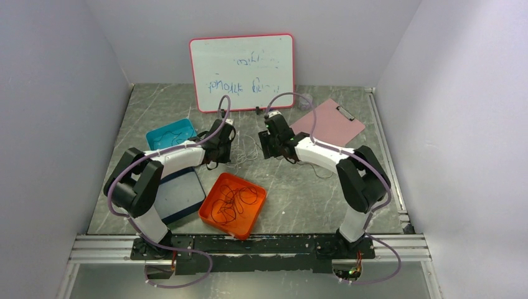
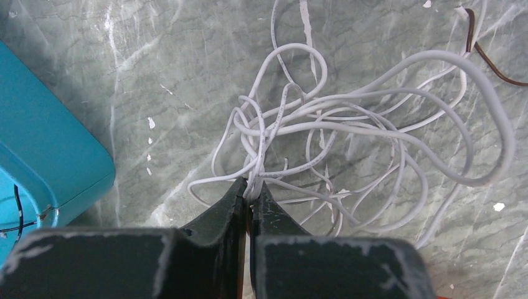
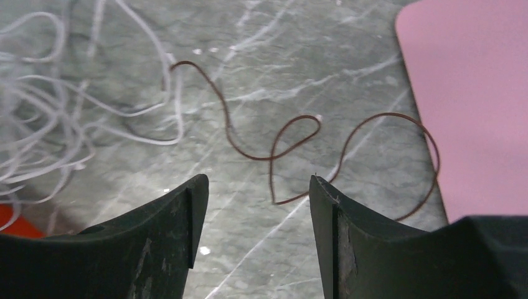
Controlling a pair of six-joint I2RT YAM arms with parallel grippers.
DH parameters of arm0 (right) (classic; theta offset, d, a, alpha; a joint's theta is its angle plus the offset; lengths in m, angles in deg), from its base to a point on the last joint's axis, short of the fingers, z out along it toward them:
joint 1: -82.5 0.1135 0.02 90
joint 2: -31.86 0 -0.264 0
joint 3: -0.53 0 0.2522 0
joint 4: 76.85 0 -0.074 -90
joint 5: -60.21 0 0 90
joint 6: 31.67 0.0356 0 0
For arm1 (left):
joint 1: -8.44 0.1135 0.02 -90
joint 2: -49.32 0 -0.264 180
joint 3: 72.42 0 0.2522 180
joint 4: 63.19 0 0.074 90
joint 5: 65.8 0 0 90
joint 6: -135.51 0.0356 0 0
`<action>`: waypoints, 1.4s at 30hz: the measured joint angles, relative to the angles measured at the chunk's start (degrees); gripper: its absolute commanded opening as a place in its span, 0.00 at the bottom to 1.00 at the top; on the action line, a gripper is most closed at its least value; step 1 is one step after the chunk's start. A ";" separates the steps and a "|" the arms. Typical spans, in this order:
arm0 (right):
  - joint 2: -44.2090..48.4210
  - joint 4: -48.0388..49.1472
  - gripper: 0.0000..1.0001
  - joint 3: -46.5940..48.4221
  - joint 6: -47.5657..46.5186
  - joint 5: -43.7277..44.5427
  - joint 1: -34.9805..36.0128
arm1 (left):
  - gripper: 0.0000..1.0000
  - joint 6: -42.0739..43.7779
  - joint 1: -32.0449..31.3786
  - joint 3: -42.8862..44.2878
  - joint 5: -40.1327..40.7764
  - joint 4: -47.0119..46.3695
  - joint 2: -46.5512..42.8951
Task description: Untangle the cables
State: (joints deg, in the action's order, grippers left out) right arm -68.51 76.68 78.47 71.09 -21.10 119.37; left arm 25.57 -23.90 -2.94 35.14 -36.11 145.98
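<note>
A tangle of thin white cables (image 2: 348,124) lies on the grey marble table; it shows faintly in the top view (image 1: 249,149) between the two grippers and at the left of the right wrist view (image 3: 37,124). My left gripper (image 2: 251,187) is shut on a few white strands at the near edge of the tangle. A thin dark brown cable (image 3: 280,149) snakes in loops across the table; its end also shows in the left wrist view (image 2: 492,65). My right gripper (image 3: 258,180) is open and empty, just above the brown cable's near loop.
A teal bin (image 1: 169,132) with dark cables stands left of the left gripper, its corner in the left wrist view (image 2: 43,143). An orange bin (image 1: 233,204) holds black cables. A pink clipboard (image 1: 330,121) lies to the right, a whiteboard (image 1: 241,71) at the back.
</note>
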 measured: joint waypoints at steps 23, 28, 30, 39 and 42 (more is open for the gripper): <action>7.28 -2.67 0.00 -3.82 -1.42 20.24 -2.43 | 0.07 0.07 0.00 0.00 -0.66 -0.07 1.20; 13.97 -2.93 0.00 -7.65 0.09 23.41 -7.54 | 0.07 0.20 0.00 0.02 -0.70 -0.07 1.46; 14.75 -3.06 0.00 -8.59 0.55 23.76 -10.60 | 0.07 0.24 0.00 0.02 -0.70 -0.07 1.51; 15.21 -2.95 0.00 -13.75 1.68 20.37 -25.57 | 0.07 0.24 0.00 0.02 -0.68 -0.07 1.53; 15.45 -2.56 0.00 -14.40 2.29 19.08 -27.87 | 0.07 0.22 0.00 0.02 -0.68 -0.07 1.55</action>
State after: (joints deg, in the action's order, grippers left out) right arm -53.06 74.12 64.07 73.38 -2.02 91.50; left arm 25.79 -23.90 -2.92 34.46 -36.18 147.53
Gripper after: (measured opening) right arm 0.014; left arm 0.088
